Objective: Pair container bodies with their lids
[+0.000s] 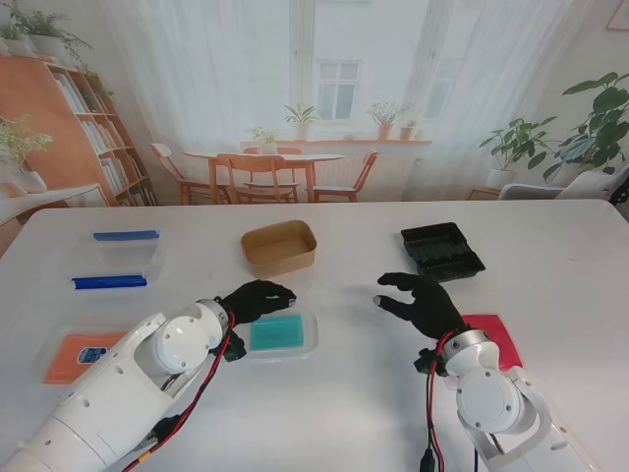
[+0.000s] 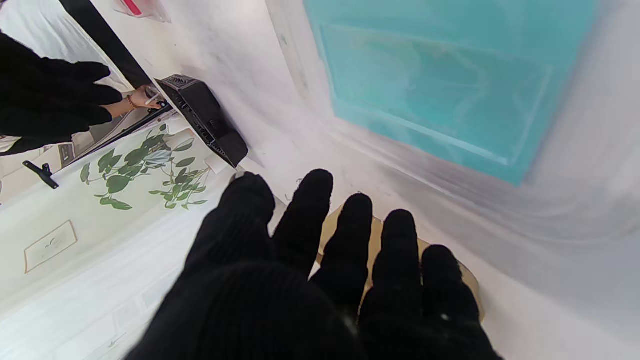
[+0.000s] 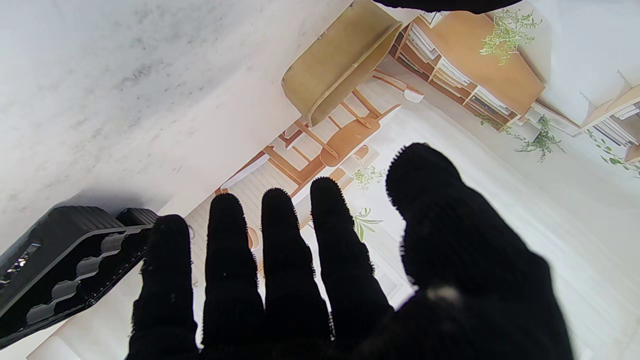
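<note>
- Left hand: hovers over the far-left edge of the teal lid, fingers spread and lightly curled, holding nothing. Wrist view agrees, fingertips apart, lid right by them.
- Right hand: above bare table w/ fingers apart, empty; black tray sits farther from me, red lid just beside the wrist on the right.
- Other bits: kraft box centre, farther from me than the teal lid; clear container w/ blue clips far left; orange lid near left, partly under the left arm.
- Which lid fits which body: can't tell for sure; the teal lid is probably the current target.
- Risks, as I judge them: teal lid lies flat, so fingertips may slide it across the table instead of getting under the rim; too hard a pinch could flex it.
- Left forearm is low over the orange lid, so a sweep might drag it.
- The hands are close around centre, so crossing paths could bump the kraft box.
</note>
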You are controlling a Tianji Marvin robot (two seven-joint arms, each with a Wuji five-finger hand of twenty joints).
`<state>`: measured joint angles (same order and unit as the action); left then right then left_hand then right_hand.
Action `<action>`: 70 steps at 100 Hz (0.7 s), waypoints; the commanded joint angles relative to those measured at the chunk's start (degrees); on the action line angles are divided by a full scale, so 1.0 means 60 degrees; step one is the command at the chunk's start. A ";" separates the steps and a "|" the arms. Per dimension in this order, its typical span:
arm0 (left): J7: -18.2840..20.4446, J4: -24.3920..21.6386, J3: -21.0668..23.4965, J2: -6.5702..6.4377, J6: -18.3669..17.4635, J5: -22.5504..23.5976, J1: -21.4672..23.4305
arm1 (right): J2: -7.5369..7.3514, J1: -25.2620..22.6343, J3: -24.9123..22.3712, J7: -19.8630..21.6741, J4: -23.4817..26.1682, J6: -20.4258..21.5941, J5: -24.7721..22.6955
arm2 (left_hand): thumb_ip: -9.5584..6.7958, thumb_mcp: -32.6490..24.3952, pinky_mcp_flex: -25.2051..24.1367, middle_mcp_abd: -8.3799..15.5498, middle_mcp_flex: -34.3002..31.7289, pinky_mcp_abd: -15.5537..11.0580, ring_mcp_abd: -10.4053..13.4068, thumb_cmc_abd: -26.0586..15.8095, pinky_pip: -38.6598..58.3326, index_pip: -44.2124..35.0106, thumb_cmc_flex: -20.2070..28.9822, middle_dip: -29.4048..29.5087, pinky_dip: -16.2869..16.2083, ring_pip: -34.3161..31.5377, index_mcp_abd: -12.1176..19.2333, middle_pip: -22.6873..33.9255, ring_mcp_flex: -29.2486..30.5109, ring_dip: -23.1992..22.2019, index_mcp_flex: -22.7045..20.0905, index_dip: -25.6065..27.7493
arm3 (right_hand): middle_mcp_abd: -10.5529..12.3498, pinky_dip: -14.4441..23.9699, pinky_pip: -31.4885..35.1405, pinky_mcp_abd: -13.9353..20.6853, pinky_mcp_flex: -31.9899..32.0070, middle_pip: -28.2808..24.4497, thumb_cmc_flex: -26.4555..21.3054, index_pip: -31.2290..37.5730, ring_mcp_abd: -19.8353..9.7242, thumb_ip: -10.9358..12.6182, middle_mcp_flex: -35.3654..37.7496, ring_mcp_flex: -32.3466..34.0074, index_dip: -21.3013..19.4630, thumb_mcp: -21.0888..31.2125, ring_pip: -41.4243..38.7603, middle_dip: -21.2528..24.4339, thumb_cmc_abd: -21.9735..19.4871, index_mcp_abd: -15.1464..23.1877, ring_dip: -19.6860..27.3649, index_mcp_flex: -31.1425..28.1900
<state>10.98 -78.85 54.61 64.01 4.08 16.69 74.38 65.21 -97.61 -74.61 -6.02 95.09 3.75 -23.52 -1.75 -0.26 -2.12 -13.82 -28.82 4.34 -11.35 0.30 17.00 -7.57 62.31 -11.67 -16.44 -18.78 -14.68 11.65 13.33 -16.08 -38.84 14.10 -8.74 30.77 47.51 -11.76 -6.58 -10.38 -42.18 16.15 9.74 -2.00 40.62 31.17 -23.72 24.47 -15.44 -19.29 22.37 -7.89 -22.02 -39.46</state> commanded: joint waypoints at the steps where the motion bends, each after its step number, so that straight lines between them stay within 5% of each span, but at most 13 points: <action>1: 0.0092 0.0136 -0.0075 0.0013 0.0013 0.0085 -0.0100 | 0.0028 -0.0040 -0.0021 0.0116 0.0045 -0.0018 0.0001 | 0.0259 0.0102 -0.0140 0.0403 0.0261 -0.0416 0.0348 -0.0427 -0.0449 0.0125 0.0415 0.0121 -0.0329 0.0199 0.0203 -0.0150 -0.0358 0.0050 0.0153 -0.0120 | 0.0107 -0.0172 -0.0036 0.0394 -0.0012 0.0097 0.0048 0.0031 -0.0257 0.0234 -0.0027 -0.0195 0.0098 -0.0158 0.0047 0.0104 -0.0260 0.0049 0.0120 0.0050; 26: 0.0218 0.0464 -0.0348 0.0009 0.0148 0.0167 -0.0362 | 0.0025 -0.0033 -0.0026 0.0137 0.0028 -0.0027 0.0007 | 0.0252 0.0154 -0.0220 0.0770 0.0875 -0.0532 0.0748 -0.0668 -0.1680 0.0332 0.0242 0.0138 -0.0590 0.0608 0.0397 -0.0230 -0.0841 0.0134 0.0680 -0.0265 | 0.0100 -0.0224 -0.0005 0.0390 -0.0009 0.0108 0.0050 0.0044 -0.0243 0.0235 -0.0021 -0.0194 0.0105 -0.0163 0.0050 0.0102 -0.0257 0.0044 0.0127 0.0034; 38: 0.0289 0.0535 -0.0402 0.0009 0.0204 0.0090 -0.0392 | 0.0026 -0.0043 -0.0029 0.0136 0.0040 -0.0050 0.0010 | 0.0249 0.0179 -0.0164 0.0765 0.1027 -0.0348 0.0571 -0.0744 -0.1771 0.0366 0.0163 0.0125 -0.0670 0.0714 0.0457 -0.0191 -0.1001 0.0128 0.0836 -0.0350 | 0.0077 -0.0247 0.0007 0.0384 -0.0004 0.0106 0.0045 0.0051 -0.0249 0.0234 -0.0001 -0.0190 0.0107 -0.0166 0.0051 0.0097 -0.0253 0.0043 0.0129 0.0023; 51: 0.0348 0.0554 -0.0389 0.0008 0.0239 -0.0047 -0.0315 | 0.0027 -0.0046 -0.0043 0.0126 0.0038 -0.0038 0.0000 | 0.0235 0.0165 -0.0034 0.0657 0.0883 -0.0110 0.0346 -0.0733 -0.1157 0.0141 0.0090 0.0079 -0.1821 0.0576 0.0547 -0.0069 -0.0840 -0.0043 0.0823 -0.0357 | 0.0081 -0.0269 0.0014 0.0379 0.0004 0.0111 0.0049 0.0052 -0.0242 0.0235 0.0009 -0.0190 0.0111 -0.0166 0.0055 0.0095 -0.0259 0.0054 0.0132 0.0023; 70: 0.0512 0.0398 -0.0239 -0.0047 0.0150 -0.0229 -0.0021 | 0.0031 -0.0027 -0.0050 0.0106 0.0004 0.0029 0.0017 | 0.0222 0.0130 -0.0090 0.0533 0.0567 -0.0050 0.0232 -0.0640 -0.0152 -0.0050 0.0123 -0.0029 -0.2249 0.0325 0.0512 0.0098 -0.0482 -0.0200 0.0617 -0.0026 | 0.0069 -0.0288 0.0031 0.0384 0.0000 0.0115 0.0052 0.0055 -0.0254 0.0236 0.0006 -0.0188 0.0115 -0.0165 0.0054 0.0090 -0.0270 0.0050 0.0132 0.0025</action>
<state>13.26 -76.17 53.20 63.94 5.26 15.58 72.78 65.23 -97.68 -74.78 -6.02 95.12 3.68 -23.52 -1.74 -0.12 -3.35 -11.01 -24.09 2.89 -8.21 -1.55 10.50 -7.11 62.20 -11.60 -27.81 -14.88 -12.70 11.01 8.22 -15.42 -34.68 12.72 -8.74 29.49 47.48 -11.76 -6.58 -10.38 -42.18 16.16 9.74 -2.00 40.64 31.17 -23.70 24.43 -15.44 -19.29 22.37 -7.89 -21.53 -39.46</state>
